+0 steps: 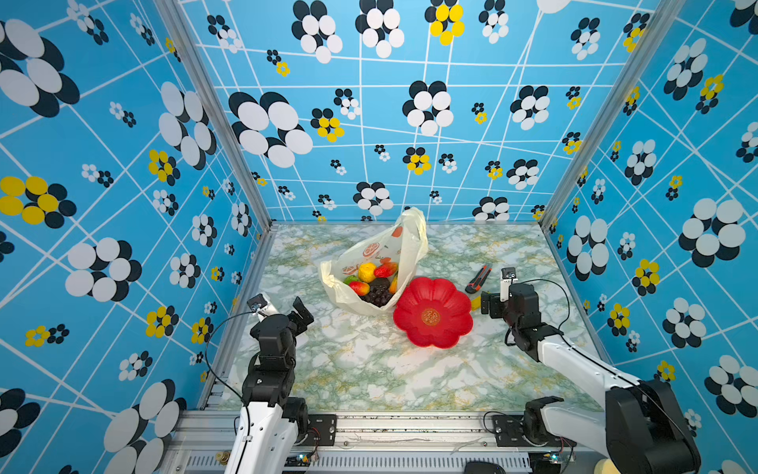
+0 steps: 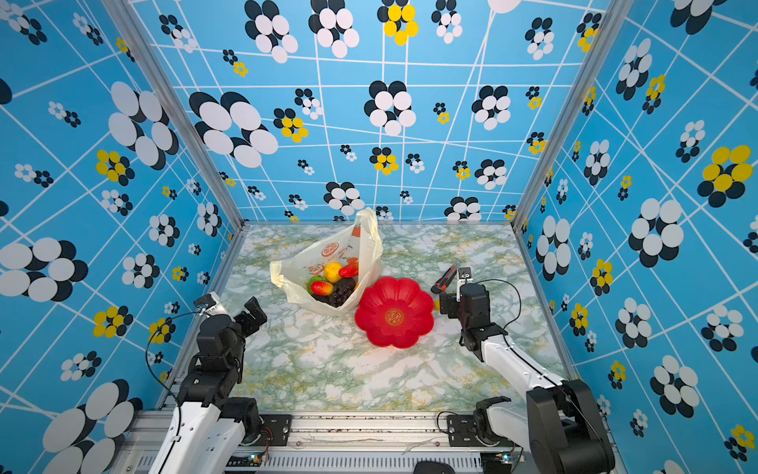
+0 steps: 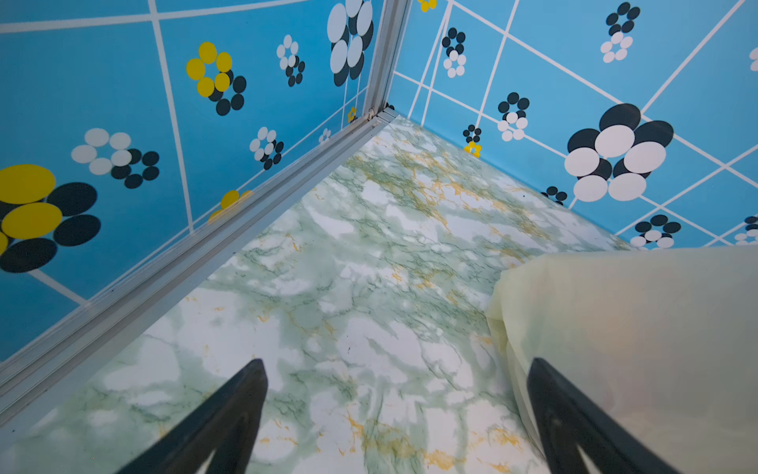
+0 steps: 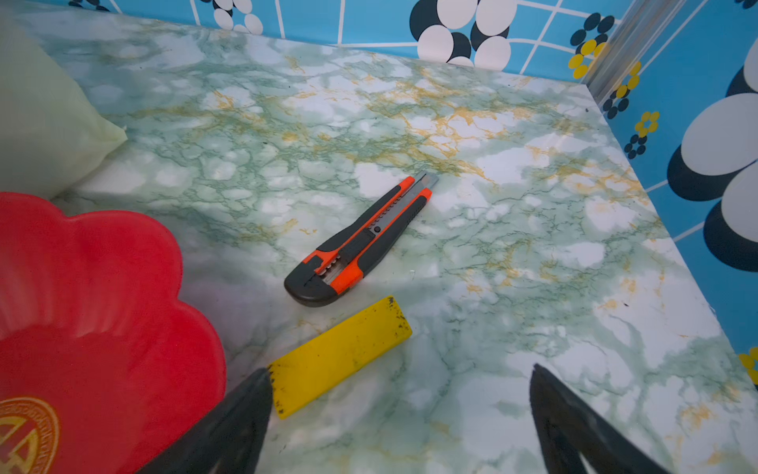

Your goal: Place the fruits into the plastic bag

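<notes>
At the centre of both top views, the plastic bag (image 1: 410, 242) slumps on the desk (image 1: 369, 369), mouth gaping toward the lower edge. The fruits (image 1: 371, 283) are piled inside it, and the red flower-shaped plate (image 1: 432, 295) just beside it is bare. The film looks thin, limp and light and would likely collapse if pushed, so a handle loop or the rim seems the place to pinch. The glossy fruits probably slip.

The left gripper (image 3: 396, 365) is spread wide beside the bag's flank, holding nothing. The right gripper (image 4: 400, 369) is likewise spread over a yellow strip (image 4: 340, 355), near a utility knife (image 4: 361, 242).

The marble-print top looks smooth. Blue flower-patterned walls enclose it.
</notes>
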`<state>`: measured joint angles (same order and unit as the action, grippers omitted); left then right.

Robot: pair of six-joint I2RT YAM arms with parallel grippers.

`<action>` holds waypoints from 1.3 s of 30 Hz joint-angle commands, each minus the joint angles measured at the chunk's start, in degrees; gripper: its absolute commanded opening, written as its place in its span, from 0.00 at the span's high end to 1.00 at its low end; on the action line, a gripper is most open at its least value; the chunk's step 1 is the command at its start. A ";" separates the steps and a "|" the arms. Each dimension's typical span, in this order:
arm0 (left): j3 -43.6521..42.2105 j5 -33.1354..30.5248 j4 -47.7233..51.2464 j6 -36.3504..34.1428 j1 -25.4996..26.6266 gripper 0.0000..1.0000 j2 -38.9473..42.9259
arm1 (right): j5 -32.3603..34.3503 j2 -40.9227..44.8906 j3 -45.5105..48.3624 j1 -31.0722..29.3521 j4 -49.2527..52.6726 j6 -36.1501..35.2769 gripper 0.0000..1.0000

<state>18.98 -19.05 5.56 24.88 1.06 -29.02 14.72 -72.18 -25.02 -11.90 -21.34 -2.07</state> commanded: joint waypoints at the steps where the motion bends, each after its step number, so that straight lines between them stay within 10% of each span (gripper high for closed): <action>1: -3.78 -1.79 -13.85 -3.35 -0.80 0.01 -2.98 | 0.66 -5.59 0.96 0.91 -17.43 -3.20 0.01; 15: -5.10 0.56 -39.66 -13.29 -0.88 0.02 -32.32 | -2.47 -18.21 9.33 8.47 -46.07 1.66 0.01; 26: -0.21 2.14 -59.85 -20.65 1.05 0.00 -54.61 | -3.47 -17.09 3.40 9.62 -32.52 3.09 0.01; 39: 0.88 11.98 -60.17 -21.53 -0.11 0.01 -58.71 | -3.41 -17.11 3.46 9.62 -32.69 3.07 0.01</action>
<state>21.74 -10.52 -50.98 3.38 1.96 -87.37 11.68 -89.21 -21.06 -2.57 -54.46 0.27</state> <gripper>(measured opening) 0.992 0.994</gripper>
